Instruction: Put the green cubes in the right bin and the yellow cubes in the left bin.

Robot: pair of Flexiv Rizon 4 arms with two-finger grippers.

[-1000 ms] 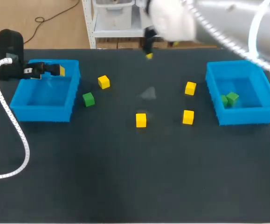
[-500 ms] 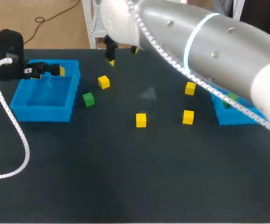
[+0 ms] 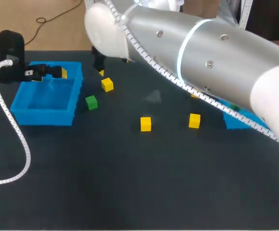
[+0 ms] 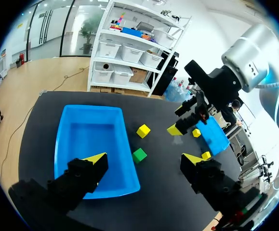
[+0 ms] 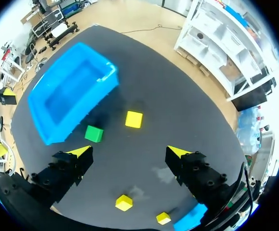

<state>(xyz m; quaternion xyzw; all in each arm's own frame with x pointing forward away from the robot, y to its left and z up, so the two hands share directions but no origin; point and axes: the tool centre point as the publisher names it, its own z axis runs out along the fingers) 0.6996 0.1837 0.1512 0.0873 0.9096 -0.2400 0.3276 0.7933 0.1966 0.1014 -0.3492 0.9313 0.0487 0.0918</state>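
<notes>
A green cube (image 3: 91, 102) lies just right of the left blue bin (image 3: 43, 113), with a yellow cube (image 3: 107, 84) a little farther back. Two more yellow cubes (image 3: 145, 123) (image 3: 194, 120) sit mid-table. My right arm crosses the table from the right, hiding most of the right bin (image 3: 238, 122). Its gripper (image 3: 111, 67) hangs open above the far yellow cube. In the right wrist view the right gripper (image 5: 129, 151) is open, with the green cube (image 5: 94, 134) and a yellow cube (image 5: 133, 119) ahead of it. My left gripper (image 4: 144, 159) stands open and holds nothing, above the left bin (image 4: 67, 130).
In the head view the left gripper (image 3: 52, 73) sits at the left bin's far rim, and its white cable (image 3: 14, 130) trails over the table's left side. The left wrist view shows the right gripper (image 4: 187, 120) beyond the cubes and the right bin (image 4: 211, 137) behind it.
My right arm has swept leftward from the table's far middle to above the yellow cube near the left bin, now covering the right bin. The left arm and the cubes have not moved.
</notes>
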